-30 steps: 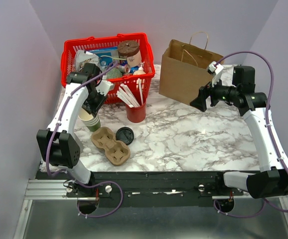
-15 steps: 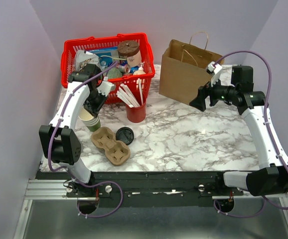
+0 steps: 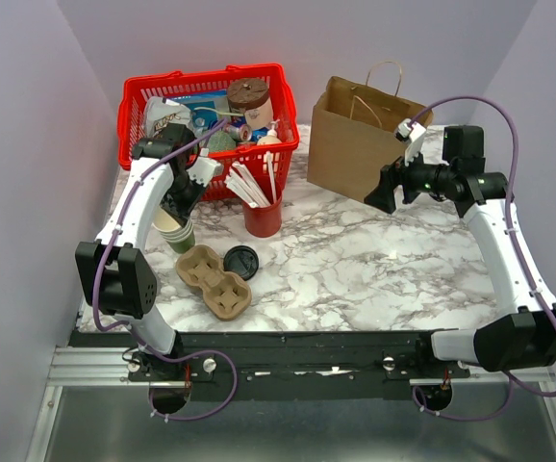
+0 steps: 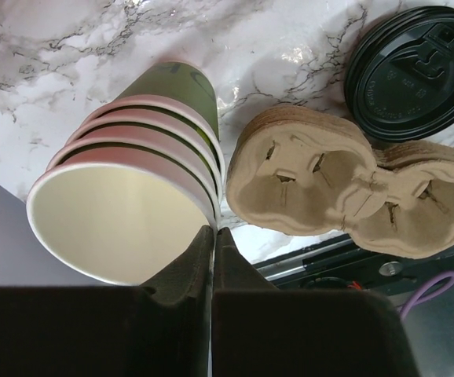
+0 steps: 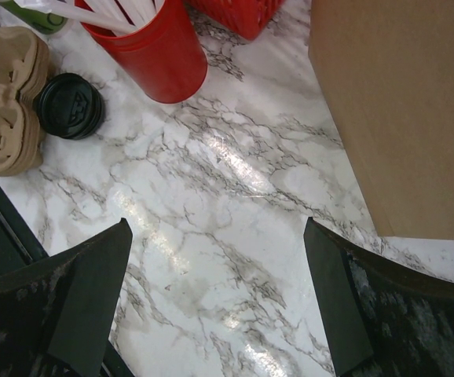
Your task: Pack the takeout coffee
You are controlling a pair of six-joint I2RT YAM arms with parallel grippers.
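No lidded takeout coffee shows in any view. A lidless stack of green-and-cream paper cups [image 3: 175,234] [image 4: 125,188] stands at the table's left. My left gripper [image 3: 178,210] [image 4: 213,229] reaches down onto it, its fingers pressed together with the top cup's thin rim pinched between them. A loose black lid [image 3: 241,262] [image 4: 415,71] lies beside a brown pulp cup carrier [image 3: 215,281] [image 4: 329,188]. My right gripper [image 3: 384,197] [image 5: 215,298] hovers wide open over bare marble, next to the brown paper bag [image 3: 355,144] [image 5: 415,102], holding nothing.
A red basket [image 3: 134,106] full of packets and jars sits at the back left. A red cup of white stirrers [image 3: 262,214] [image 5: 152,55] stands in front of it. The paper bag stands upright at the back right with its mouth open.
My left gripper's fingers have closed onto the rim of the top cup. The right arm has shifted slightly left, still open.
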